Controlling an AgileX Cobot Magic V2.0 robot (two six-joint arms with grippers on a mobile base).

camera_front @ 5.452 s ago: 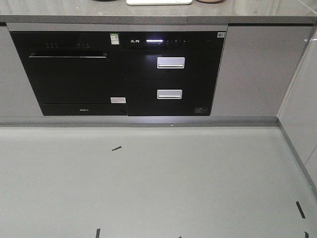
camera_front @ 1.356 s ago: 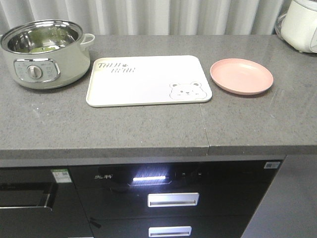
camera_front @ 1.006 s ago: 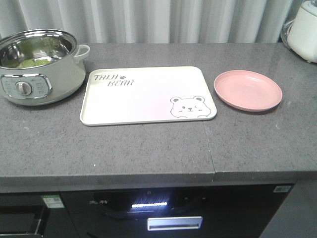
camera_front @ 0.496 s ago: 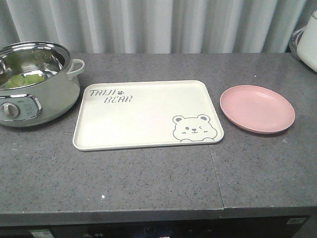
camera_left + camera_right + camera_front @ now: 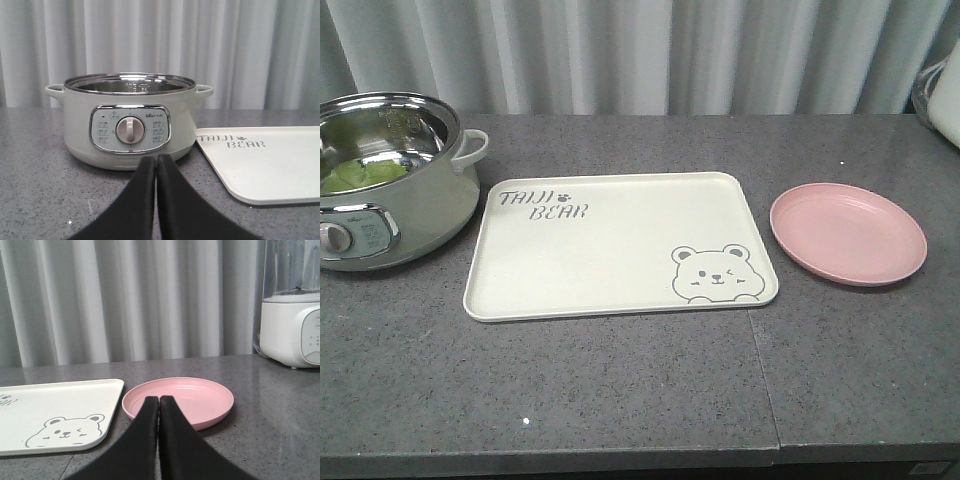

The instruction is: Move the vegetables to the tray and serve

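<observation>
Two grippers in shot, and only their black fingers show. The left gripper (image 5: 156, 160) has its jaws pressed together on nothing, low in front of the pot (image 5: 129, 122). The right gripper (image 5: 159, 400) is the same - shut tight, empty, aimed at the plate (image 5: 178, 401).

Now the hard parts. From the front the pot is clipped by the left edge, so only part of the vegetables (image 5: 362, 173) shows - green leaves low inside the steel bowl, how many I cannot tell. From the left wrist the rim hides them completely. On the far right a white appliance (image 5: 292, 327) loses its top and right side to the frame, and from the front it is just a sliver. The small print around the pot's dial (image 5: 130, 131) is too fine to read.

The count: one pot with two handles and one dial, one tray (image 5: 620, 250) with one bear face (image 5: 717, 273), one pink plate. All three stand in a row on the grey counter (image 5: 620, 400) - pot left, tray just beside it, plate right of the tray, none touching. A pale curtain (image 5: 620, 50) hangs behind.
</observation>
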